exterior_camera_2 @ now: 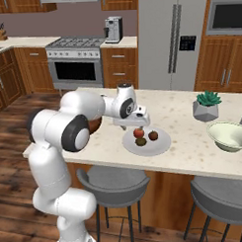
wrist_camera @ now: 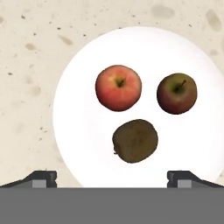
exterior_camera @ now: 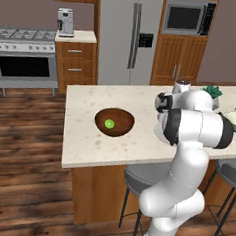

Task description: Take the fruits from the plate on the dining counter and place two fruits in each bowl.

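Observation:
On the pale plate (wrist_camera: 87, 57) lie three fruits: a red one (wrist_camera: 118, 88), a darker red-brown one (wrist_camera: 176, 93) and a brown fuzzy one (wrist_camera: 135, 140). My gripper (wrist_camera: 113, 177) hangs open right above the plate's near rim, holding nothing, both fingertips (wrist_camera: 41, 177) spread wide. From the right base view the gripper (exterior_camera_2: 134, 125) points down over the plate (exterior_camera_2: 161, 144) on the dining counter (exterior_camera_2: 177, 116). A bright green fruit (exterior_camera: 109, 123) sits in the dark wooden bowl (exterior_camera: 114, 122). The pale cream-green bowl (exterior_camera_2: 229, 135) stands empty to the right.
A spiky potted succulent (exterior_camera_2: 207, 105) stands behind the plate and the pale bowl. Grey stools (exterior_camera_2: 113, 182) are tucked under the counter's front edge. My arm hides the plate in the left base view and part of the wooden bowl (exterior_camera_2: 96, 125) in the right base view.

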You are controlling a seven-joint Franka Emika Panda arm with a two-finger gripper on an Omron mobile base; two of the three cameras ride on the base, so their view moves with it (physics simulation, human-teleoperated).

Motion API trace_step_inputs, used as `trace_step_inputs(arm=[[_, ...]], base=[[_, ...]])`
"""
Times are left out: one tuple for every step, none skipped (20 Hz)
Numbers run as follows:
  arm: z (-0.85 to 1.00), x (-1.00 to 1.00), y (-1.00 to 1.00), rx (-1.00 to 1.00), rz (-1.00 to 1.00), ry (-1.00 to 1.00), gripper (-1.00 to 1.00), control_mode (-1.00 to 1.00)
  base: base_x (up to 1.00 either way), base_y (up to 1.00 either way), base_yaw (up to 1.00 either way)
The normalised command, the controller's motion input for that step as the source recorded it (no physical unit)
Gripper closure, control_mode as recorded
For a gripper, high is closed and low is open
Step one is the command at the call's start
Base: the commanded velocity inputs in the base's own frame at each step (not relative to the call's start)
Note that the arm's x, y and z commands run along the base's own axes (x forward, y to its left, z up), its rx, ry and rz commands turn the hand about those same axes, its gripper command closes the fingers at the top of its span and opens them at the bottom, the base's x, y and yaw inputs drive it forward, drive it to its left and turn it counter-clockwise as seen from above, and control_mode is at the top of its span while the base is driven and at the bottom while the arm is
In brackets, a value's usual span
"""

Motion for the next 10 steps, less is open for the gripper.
trace_step_inputs(arm=[[-0.10, 0.15, -0.03, 0.00, 0.00, 0.00, -1.00, -1.00], [-0.14, 0.19, -0.02, 0.00, 0.00, 0.00, -1.00, -1.00], [-0.16, 0.20, -0.05, 0.00, 0.00, 0.00, -1.00, -1.00], [-0.19, 0.21, -0.05, 0.00, 0.00, 0.00, -1.00, -1.00], [-0.18, 0.22, -0.08, 0.00, 0.00, 0.00, -1.00, -1.00], [-0.18, 0.23, -0.04, 0.00, 0.00, 0.00, -1.00, -1.00], [-0.16, 0.28, 0.00, 0.00, 0.00, 0.00, -1.00, -1.00], [-0.16, 0.28, 0.00, 0.00, 0.00, 0.00, -1.00, -1.00], [-0.20, 0.27, 0.00, 0.00, 0.00, 0.00, -1.00, -1.00], [-0.21, 0.26, 0.00, 0.00, 0.01, 0.00, -1.00, -1.00]], base=[[0.00, 0.00, 0.00], [0.00, 0.00, 0.00], [0.00, 0.00, 0.00], [0.00, 0.00, 0.00], [0.00, 0.00, 0.00], [0.00, 0.00, 0.00], [0.00, 0.00, 0.00], [0.00, 0.00, 0.00], [0.00, 0.00, 0.00], [0.00, 0.00, 0.00]])
